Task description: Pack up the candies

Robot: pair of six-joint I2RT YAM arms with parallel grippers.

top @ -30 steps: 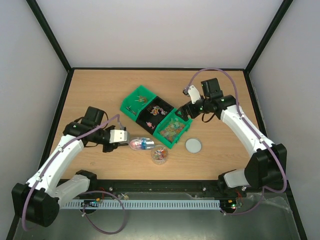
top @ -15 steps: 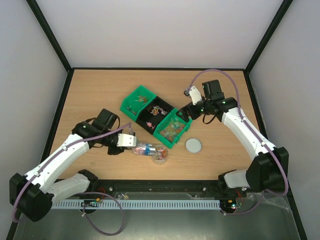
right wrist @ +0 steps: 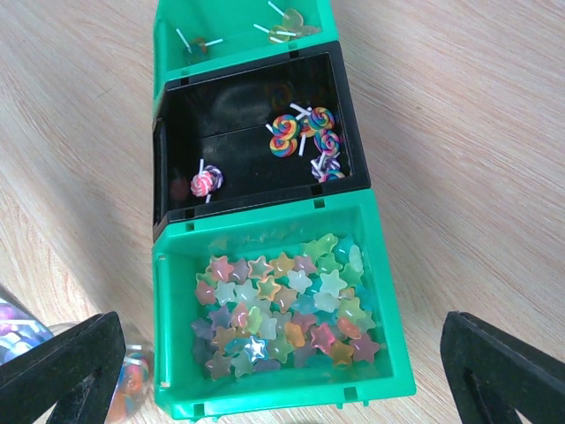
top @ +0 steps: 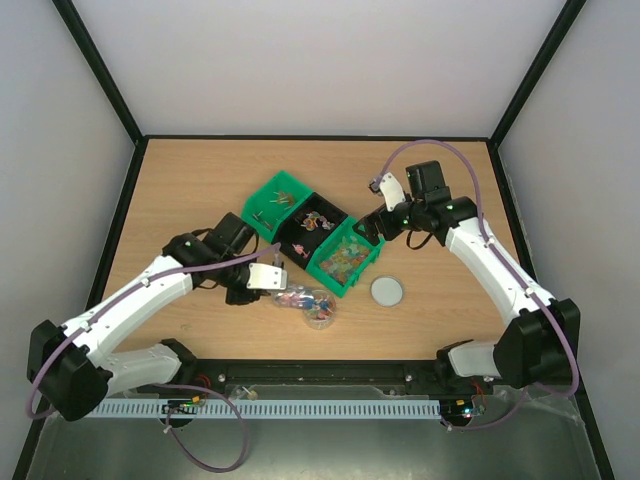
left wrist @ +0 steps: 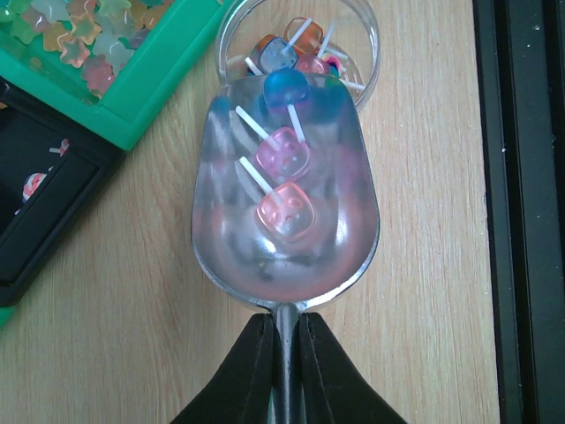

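- L arm: left gripper (left wrist: 282,327), black fingers pinched tight on the thin handle of a glossy metal scoop (left wrist: 284,221).
- Scoop bowl holds candies (left wrist: 287,210): two pink cubes and a blue one, each on a white stick. The blue one sits at the scoop's far lip.
- Scoop lip overlaps the rim of a small clear round jar (left wrist: 371,44). The jar stands on the wooden table (top: 200,180), near-centre, w/ more mixed candies inside.
- R arm: right gripper (top: 372,228) hangs over the bins, fingers spread wide, nothing between them.
- Three bins in a touching row, running far-left to near-right:
- green plastic bin (right wrist: 282,402), near-right end, full of pastel star sweets
- black plastic bin (right wrist: 256,132), middle, a few rainbow swirl lollies
- second green bin (right wrist: 168,35), far end, a couple of lollies; rest cut off in the wrist view
- Round white-grey lid (top: 387,291) lies flat on the table, right of the jar, apart from it.
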